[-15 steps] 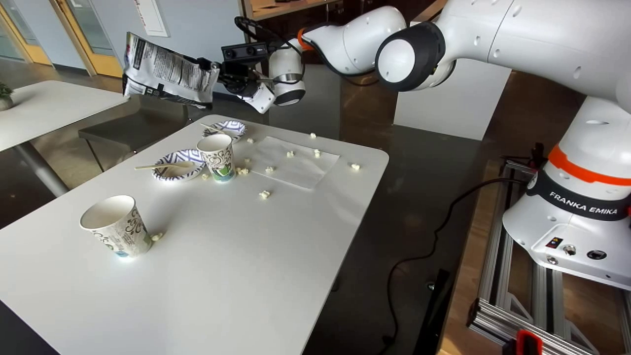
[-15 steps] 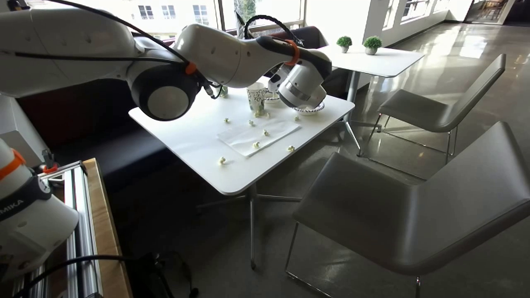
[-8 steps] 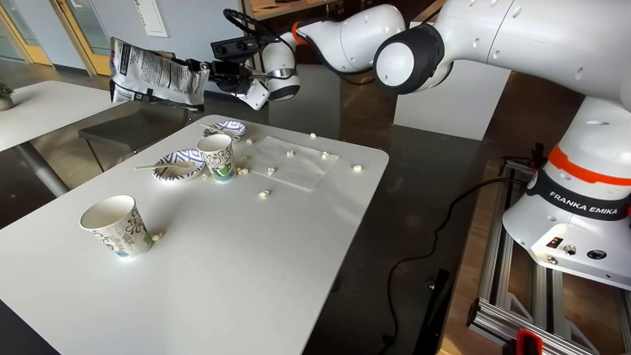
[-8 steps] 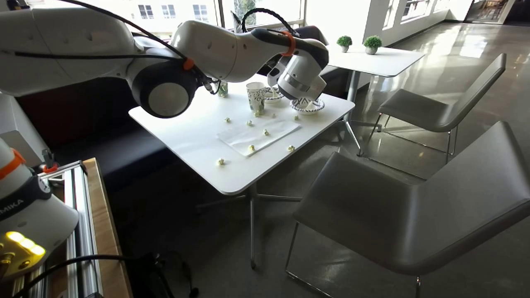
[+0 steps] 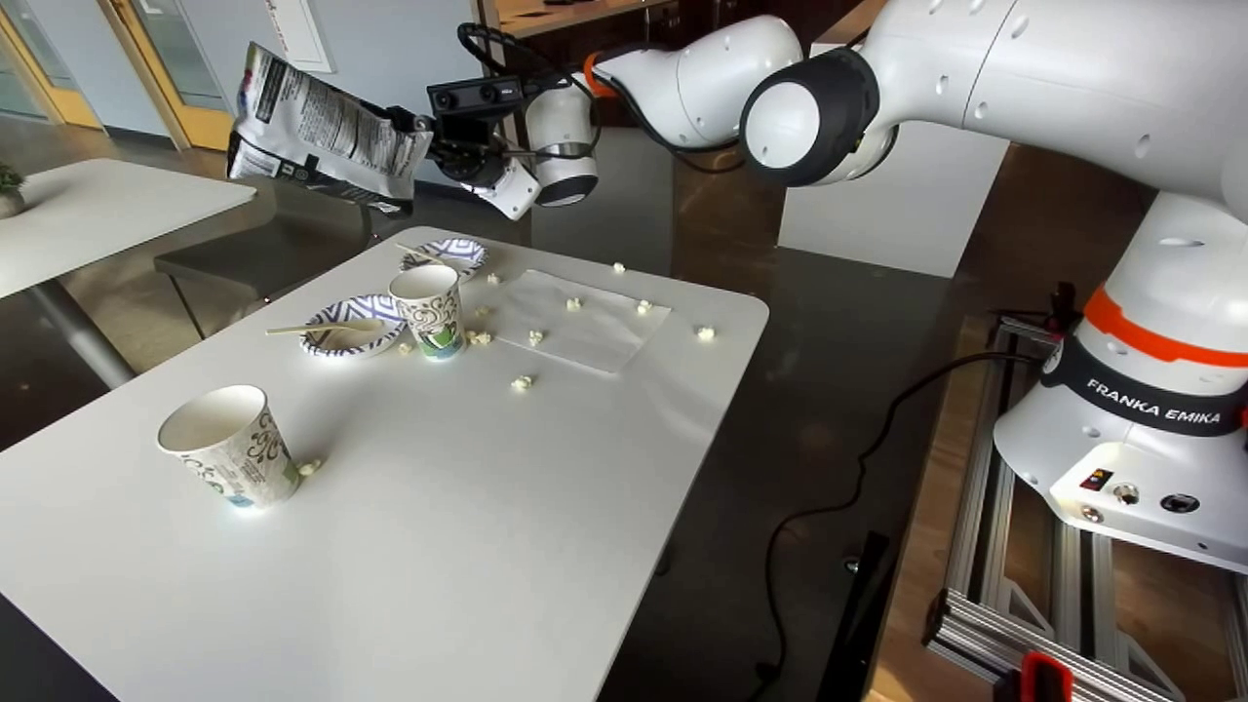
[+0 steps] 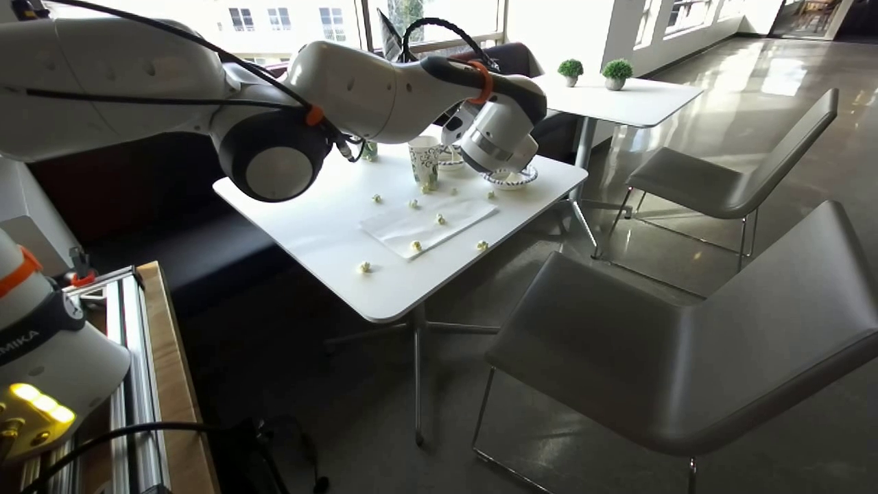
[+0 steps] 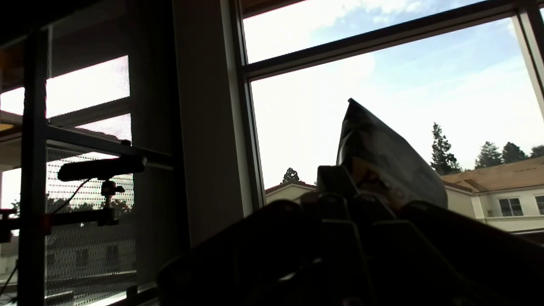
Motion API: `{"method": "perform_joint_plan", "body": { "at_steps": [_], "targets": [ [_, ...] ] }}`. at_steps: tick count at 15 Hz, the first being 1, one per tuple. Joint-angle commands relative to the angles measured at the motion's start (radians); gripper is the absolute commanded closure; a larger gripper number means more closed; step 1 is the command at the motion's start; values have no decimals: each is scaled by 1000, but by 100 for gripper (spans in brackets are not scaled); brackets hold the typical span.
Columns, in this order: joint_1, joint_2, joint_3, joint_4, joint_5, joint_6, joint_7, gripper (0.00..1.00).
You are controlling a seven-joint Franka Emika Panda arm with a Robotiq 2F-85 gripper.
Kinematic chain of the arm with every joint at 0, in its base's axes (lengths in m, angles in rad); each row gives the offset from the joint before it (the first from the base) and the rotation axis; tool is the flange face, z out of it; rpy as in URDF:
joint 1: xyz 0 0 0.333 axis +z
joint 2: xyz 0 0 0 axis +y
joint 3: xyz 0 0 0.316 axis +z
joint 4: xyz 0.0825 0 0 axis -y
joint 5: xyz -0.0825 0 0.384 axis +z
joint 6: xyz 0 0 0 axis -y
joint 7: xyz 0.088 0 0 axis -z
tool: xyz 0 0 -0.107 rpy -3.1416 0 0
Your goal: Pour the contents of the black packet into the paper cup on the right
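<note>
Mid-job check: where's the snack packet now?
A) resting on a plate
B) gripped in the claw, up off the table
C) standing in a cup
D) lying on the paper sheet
B, as an exterior view shows the claw closed on one edge of the black packet, which is up in the air.

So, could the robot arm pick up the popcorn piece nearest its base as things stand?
Probably not: its fingers are shut on the packet, so they have no free grip. Otherwise the way seems free: that popcorn piece lies uncovered on the tabletop.
</note>
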Motion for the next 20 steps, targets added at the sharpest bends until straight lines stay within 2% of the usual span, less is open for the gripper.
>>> {"method": "perform_joint_plan", "body": {
  "at_steps": [1,2,3,4,5,6,7,8,10,11,12,13,15,16,17,18,19,20],
  "targets": [
    [4,-11,-33,5,-57,36,-24,100],
    [-33,5,78,-31,28,-60,2,100],
    [6,8,-30,31,-36,18,-12,100],
    [-27,2,50,-23,2,-38,-8,100],
    [-40,2,80,-43,35,-53,-14,99],
    [-11,-8,-15,-4,-48,18,-30,100],
    [-49,10,98,-44,37,-93,-3,100],
    [-20,-4,14,-21,-26,-6,-22,99],
    [-48,-1,94,-77,44,-72,-19,100],
    [-14,-7,6,-26,-30,-4,-36,100],
    [-49,2,113,-76,56,-98,-8,100],
    [-22,-9,55,-46,17,-33,-22,99],
    [-20,12,77,-25,60,-45,0,100],
    [-4,12,24,7,14,-17,-16,100],
    [-38,2,110,-61,77,-69,-4,100],
    [-4,12,22,2,26,-10,-6,100],
    [-8,13,33,-7,35,-23,-7,100],
    [-26,3,87,-59,68,-44,-8,100]
  ]
}}
